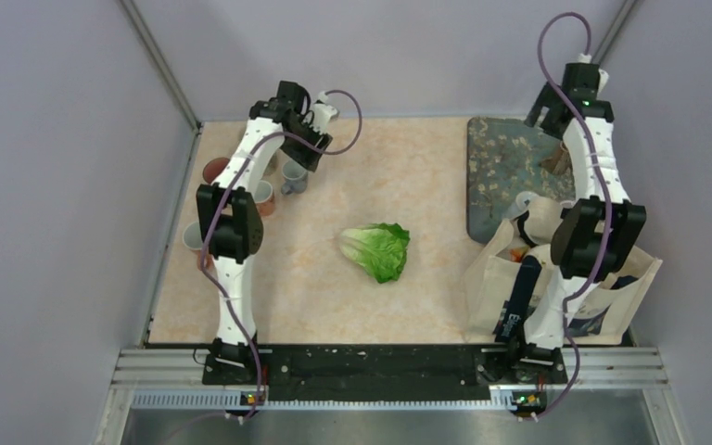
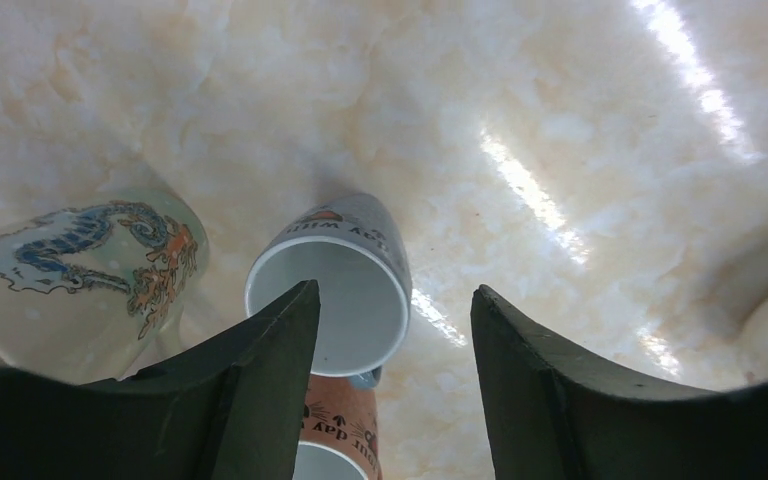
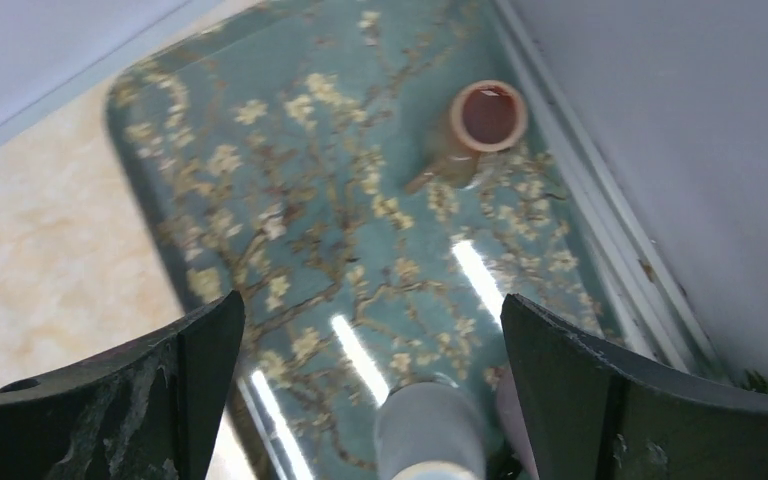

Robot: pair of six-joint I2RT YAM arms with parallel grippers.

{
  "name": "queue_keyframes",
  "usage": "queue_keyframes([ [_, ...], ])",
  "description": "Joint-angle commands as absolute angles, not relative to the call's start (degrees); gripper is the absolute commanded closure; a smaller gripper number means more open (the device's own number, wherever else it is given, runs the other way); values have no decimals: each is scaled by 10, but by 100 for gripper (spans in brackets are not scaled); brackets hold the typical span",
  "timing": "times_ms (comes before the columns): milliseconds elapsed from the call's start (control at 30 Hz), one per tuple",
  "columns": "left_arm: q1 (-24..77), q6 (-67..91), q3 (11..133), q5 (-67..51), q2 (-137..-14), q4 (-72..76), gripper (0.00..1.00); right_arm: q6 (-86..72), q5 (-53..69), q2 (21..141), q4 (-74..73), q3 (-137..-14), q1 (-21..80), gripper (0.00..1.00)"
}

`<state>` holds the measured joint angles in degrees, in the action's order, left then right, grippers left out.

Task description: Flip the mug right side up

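A grey mug [image 2: 335,290] with a white inside stands upright on the table, mouth up, and it also shows in the top view [image 1: 294,176]. My left gripper [image 2: 395,300] hangs open and empty just above it, touching nothing; in the top view the left gripper [image 1: 302,153] is just left of centre. My right gripper [image 3: 372,310] is open and empty above the floral tray [image 3: 290,200], at the far right in the top view [image 1: 545,119]. A small brown mug [image 3: 485,115] stands mouth up on that tray.
An orange mug [image 2: 338,440] stands next to the grey one, and a cream seahorse mug [image 2: 90,260] is at its left. More mugs [image 1: 216,170] line the left edge. A lettuce [image 1: 378,248] lies mid-table. A cloth bag [image 1: 556,287] stands near the right arm.
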<state>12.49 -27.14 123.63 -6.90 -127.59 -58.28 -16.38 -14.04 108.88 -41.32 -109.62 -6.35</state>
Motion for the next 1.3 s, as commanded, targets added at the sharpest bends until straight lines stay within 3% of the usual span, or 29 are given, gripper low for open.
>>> queue_keyframes([
  [0, 110, -246, 1263, -175, -1200, -577, 37, -185, -138, 1120, -421, -1105, -117, 3],
  [100, 94, -198, 1274, -223, -1195, -572, 37, -212, -155, 1141, -427, -1106, -135, 9],
  [233, 91, -153, 1293, -219, -1207, -542, 37, -279, -175, 1173, -408, -1098, -134, 26],
  [300, 87, -135, 1294, -223, -1210, -521, 38, -308, -187, 1195, -382, -1102, -127, 31],
  [767, 64, -89, 1280, -232, -1213, -480, 38, -348, -310, 1345, -366, -1215, -94, 47],
  [967, 62, -86, 1280, -233, -1215, -468, 38, -355, -318, 1371, -367, -1225, -102, 51],
  [1100, 61, -85, 1281, -232, -1216, -464, 38, -359, -314, 1384, -383, -1232, -110, 60],
  [1267, 61, -84, 1280, -233, -1216, -462, 38, -338, -331, 1365, -384, -1205, -114, 64],
])
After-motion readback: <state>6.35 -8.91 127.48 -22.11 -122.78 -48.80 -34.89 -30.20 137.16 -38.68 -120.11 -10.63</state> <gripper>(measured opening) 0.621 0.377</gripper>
